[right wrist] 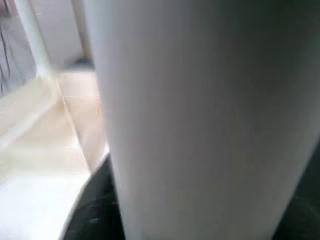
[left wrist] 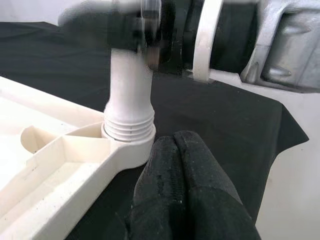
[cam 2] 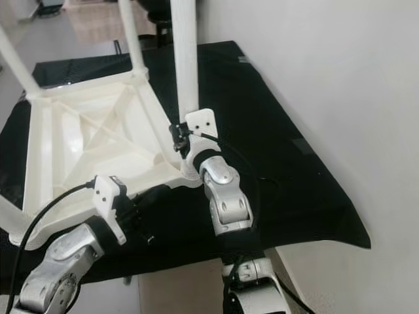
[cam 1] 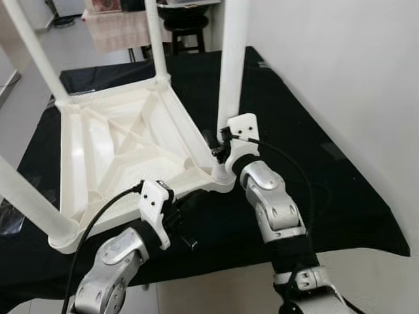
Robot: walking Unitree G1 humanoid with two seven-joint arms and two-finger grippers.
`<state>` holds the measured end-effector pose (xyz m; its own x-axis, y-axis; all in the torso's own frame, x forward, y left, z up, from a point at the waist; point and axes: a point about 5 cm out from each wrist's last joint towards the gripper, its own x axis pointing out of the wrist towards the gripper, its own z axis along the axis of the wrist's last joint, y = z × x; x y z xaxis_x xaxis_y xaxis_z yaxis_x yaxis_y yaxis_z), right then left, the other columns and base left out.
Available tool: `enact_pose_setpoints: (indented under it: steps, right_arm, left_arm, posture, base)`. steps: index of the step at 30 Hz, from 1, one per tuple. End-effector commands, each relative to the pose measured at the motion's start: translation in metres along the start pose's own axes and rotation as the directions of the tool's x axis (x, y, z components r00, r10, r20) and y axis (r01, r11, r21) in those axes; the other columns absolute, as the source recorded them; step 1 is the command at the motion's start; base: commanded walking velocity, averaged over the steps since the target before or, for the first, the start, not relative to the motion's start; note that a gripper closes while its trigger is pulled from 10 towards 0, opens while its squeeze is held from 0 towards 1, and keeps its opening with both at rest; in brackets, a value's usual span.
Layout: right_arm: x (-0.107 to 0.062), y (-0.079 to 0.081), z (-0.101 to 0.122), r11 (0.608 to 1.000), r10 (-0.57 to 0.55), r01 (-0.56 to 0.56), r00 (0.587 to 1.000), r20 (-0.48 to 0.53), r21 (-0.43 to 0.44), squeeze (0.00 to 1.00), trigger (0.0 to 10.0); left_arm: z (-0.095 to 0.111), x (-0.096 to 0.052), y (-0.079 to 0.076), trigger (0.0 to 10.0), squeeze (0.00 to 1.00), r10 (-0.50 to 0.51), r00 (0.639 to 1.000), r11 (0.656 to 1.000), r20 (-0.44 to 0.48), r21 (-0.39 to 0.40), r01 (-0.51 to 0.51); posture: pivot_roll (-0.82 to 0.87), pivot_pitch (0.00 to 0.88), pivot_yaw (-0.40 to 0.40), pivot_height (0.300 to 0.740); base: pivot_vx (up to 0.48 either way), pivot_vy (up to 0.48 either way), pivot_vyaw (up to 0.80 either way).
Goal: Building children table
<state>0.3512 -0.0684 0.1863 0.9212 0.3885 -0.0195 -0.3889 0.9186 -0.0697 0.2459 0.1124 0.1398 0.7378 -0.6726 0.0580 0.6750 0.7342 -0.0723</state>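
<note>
While right gripper (cam 1: 221,145) clasps table leg (cam 1: 234,59), left gripper (left wrist: 182,165) rests closed, empty.

Even, soft daylight fills both head views, bright on the pale wall and floor, while the matte black cloth (cam 1: 308,150) swallows detail and shows almost no shadow. The upturned white plastic table frame (cam 1: 118,140) carries a mild sheen on its inner panel but no hard glare. The head views are sharp. In the left wrist view the near black fingers (left wrist: 187,190) are crisp and the upper part smears. The white round plastic leg (right wrist: 200,115) is a close blur.
</note>
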Motion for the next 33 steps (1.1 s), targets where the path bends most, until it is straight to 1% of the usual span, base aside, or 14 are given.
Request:
enact_pose_setpoints:
  steps: [1,2,5,6,8,13,15,17,22,23,25,26,27,33]
  right_arm:
    - [0.000,0.004,-0.014,0.999,0.017,-0.014,0.996,-0.093,0.038,0.69,10.0]
    - [0.001,0.005,-0.011,0.997,0.073,-0.071,0.994,-0.085,0.035,1.00,10.0]
    - [0.001,0.006,-0.009,0.994,0.111,-0.109,0.990,-0.082,0.031,1.00,10.0]
    - [0.003,0.002,-0.004,0.983,0.182,-0.182,0.982,-0.057,0.020,1.00,10.0]
    - [0.006,-0.009,0.005,0.945,0.326,-0.326,0.946,-0.006,-0.031,0.00,10.0]
    - [0.007,-0.021,0.011,0.891,0.448,-0.447,0.894,0.004,-0.076,0.00,10.0]
    - [0.007,-0.030,0.010,0.847,0.527,-0.526,0.850,-0.019,-0.079,0.00,10.0]
    - [0.009,-0.035,0.009,0.825,0.559,-0.560,0.828,-0.037,-0.075,0.00,10.0]
    - [0.010,-0.038,0.007,0.803,0.592,-0.594,0.804,-0.047,-0.042,0.00,10.0]
    - [0.009,-0.043,0.004,0.798,0.600,-0.602,0.798,-0.055,-0.015,0.00,7.9]
    - [0.009,-0.046,0.002,0.796,0.605,-0.606,0.794,-0.059,0.002,0.00,7.9]
    - [0.008,-0.052,0.000,0.793,0.609,-0.609,0.792,-0.057,0.018,0.00,3.3]
    - [0.006,-0.058,-0.001,0.791,0.611,-0.610,0.790,-0.054,0.034,0.00,0.0]
    - [-0.008,-0.076,-0.013,0.783,0.622,-0.619,0.781,-0.055,0.058,0.00,0.0]
  left_arm:
    - [-0.003,-0.002,0.002,10.0,0.00,0.016,1.000,1.000,-0.014,-0.008,-0.016]
    - [-0.003,-0.002,0.002,10.0,0.00,0.018,1.000,1.000,-0.014,-0.006,-0.018]
    - [-0.003,-0.002,0.002,10.0,0.00,0.018,1.000,1.000,-0.015,-0.005,-0.018]
    - [-0.003,-0.002,0.002,10.0,0.00,0.017,1.000,1.000,-0.016,-0.004,-0.017]
    - [-0.004,-0.002,0.002,10.0,0.00,0.016,1.000,1.000,-0.019,-0.003,-0.016]
    - [-0.004,-0.002,0.002,10.0,0.00,0.015,1.000,1.000,-0.020,-0.001,-0.015]
    - [-0.004,-0.003,0.001,10.0,0.00,0.027,0.999,1.000,-0.022,0.009,-0.027]
    - [-0.004,-0.004,0.001,10.0,0.00,0.043,0.999,0.999,-0.024,0.023,-0.043]
    - [-0.005,-0.007,0.001,10.0,0.00,0.067,0.997,0.997,-0.030,0.037,-0.066]
    - [-0.005,-0.009,0.000,10.0,0.00,0.073,0.997,0.997,-0.034,0.034,-0.072]
    - [-0.006,-0.011,-0.001,10.0,0.00,0.076,0.996,0.997,-0.037,0.030,-0.075]
    - [-0.006,-0.013,-0.002,10.0,0.00,0.073,0.997,0.997,-0.040,0.029,-0.072]
    - [-0.006,-0.014,-0.003,10.0,0.00,0.072,0.997,0.997,-0.042,0.034,-0.070]
    - [-0.007,-0.017,-0.003,10.0,0.00,0.101,0.994,0.992,-0.048,0.081,-0.097]
  posture:
    - [-0.01,0.097,0.008,0.740]
    - [-0.01,0.096,0.010,0.740]
    - [-0.01,0.096,0.010,0.740]
    - [0.00,0.095,0.010,0.740]
    - [0.00,0.095,0.007,0.740]
    - [0.00,0.095,0.005,0.740]
    - [0.02,0.096,0.000,0.740]
    - [0.02,0.096,-0.001,0.740]
    - [0.03,0.094,0.007,0.740]
    - [0.03,0.094,0.007,0.740]
    - [0.04,0.095,0.007,0.740]
    - [0.04,0.095,0.007,0.740]
    - [0.04,0.095,0.009,0.740]
    - [0.03,0.087,0.011,0.740]
  base:
    - [0.000,0.000,0.00]
    - [0.000,0.000,0.00]
    - [0.000,0.000,0.00]
    - [0.000,0.000,0.00]
    - [0.000,0.000,0.00]
    - [0.000,0.000,0.00]
    - [0.000,0.000,0.00]
    - [0.000,0.000,0.00]
    - [0.000,0.000,0.00]
    - [0.000,0.000,0.00]
    - [0.000,0.000,0.00]
    - [0.000,0.000,0.00]
    - [0.000,0.000,0.00]
    - [0.000,0.000,0.00]
